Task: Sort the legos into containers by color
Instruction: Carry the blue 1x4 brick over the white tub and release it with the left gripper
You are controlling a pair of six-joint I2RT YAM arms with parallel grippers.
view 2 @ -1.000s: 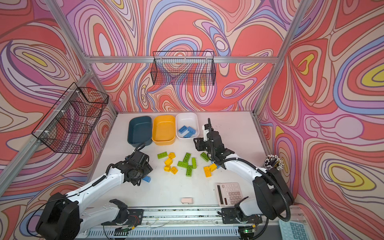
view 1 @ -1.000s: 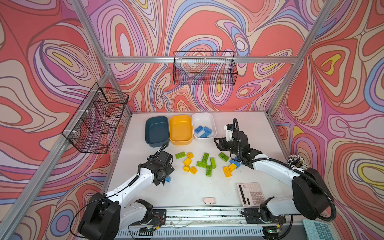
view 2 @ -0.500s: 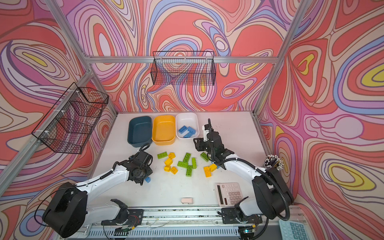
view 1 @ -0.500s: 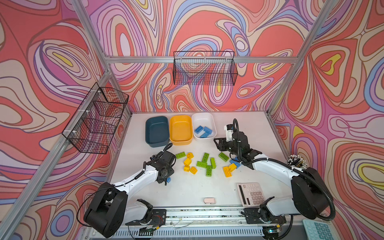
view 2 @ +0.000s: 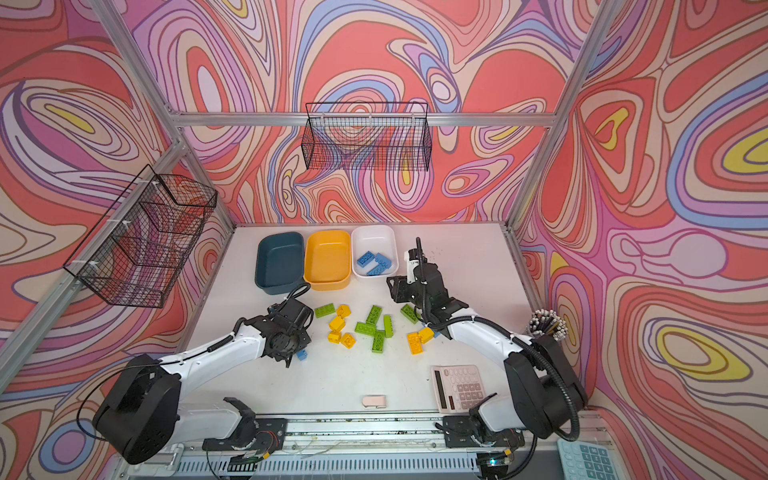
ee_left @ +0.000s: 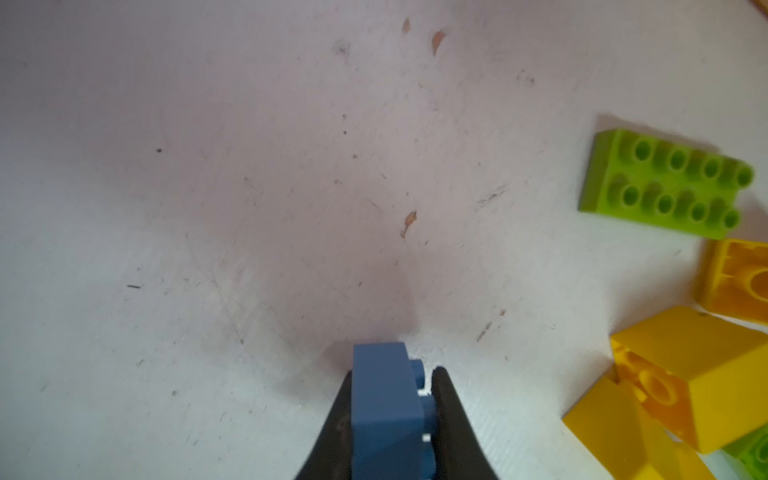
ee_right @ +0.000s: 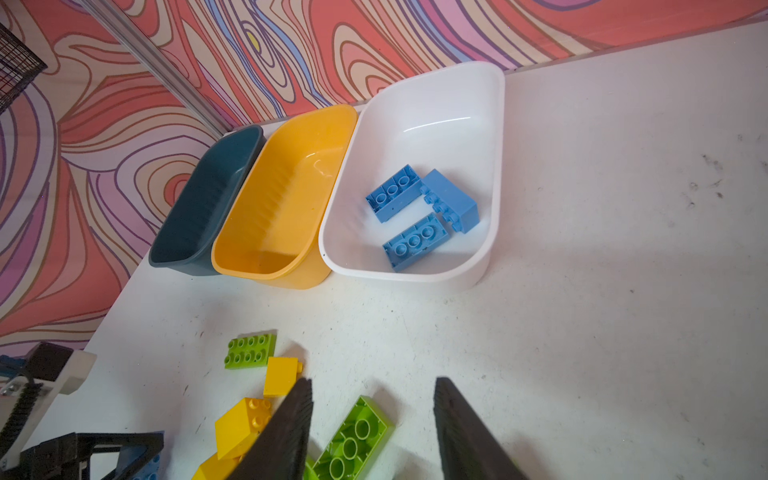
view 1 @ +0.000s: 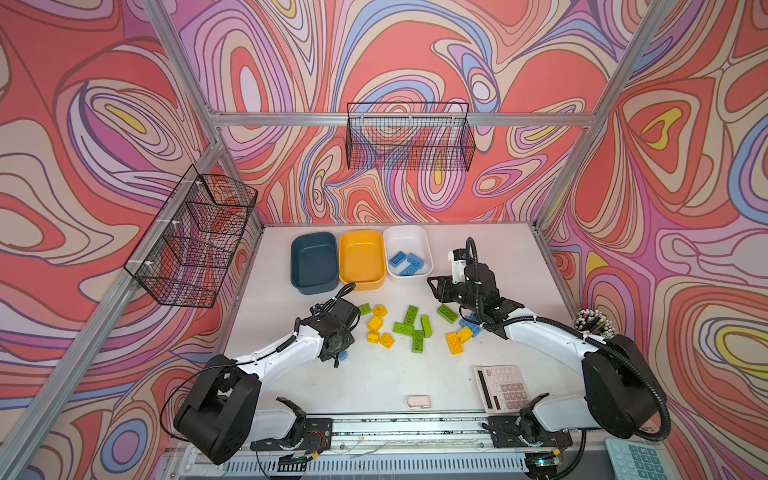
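My left gripper (ee_left: 390,374) is shut on a blue lego (ee_left: 384,407), held on its side low over the white table; in both top views it shows at the jaws (view 1: 343,355) (view 2: 302,354). My right gripper (ee_right: 374,382) stands open over an upturned green lego (ee_right: 353,436), in front of the white container (view 1: 405,241). Three blue legos (ee_right: 419,212) lie in that container. The yellow container (view 1: 360,259) and dark teal container (view 1: 313,262) hold nothing. Loose green legos (view 1: 411,328) and yellow legos (view 1: 376,328) lie between the arms.
A pink calculator (view 1: 500,388) and a small pink block (view 1: 418,401) lie near the front edge. A cup of pens (view 1: 592,326) stands at the right edge. Black wire baskets hang on the back wall (view 1: 409,137) and the left wall (view 1: 191,237).
The left gripper has closed on the blue lego and its arm has shifted slightly sideways over the table. The right arm has stayed put.
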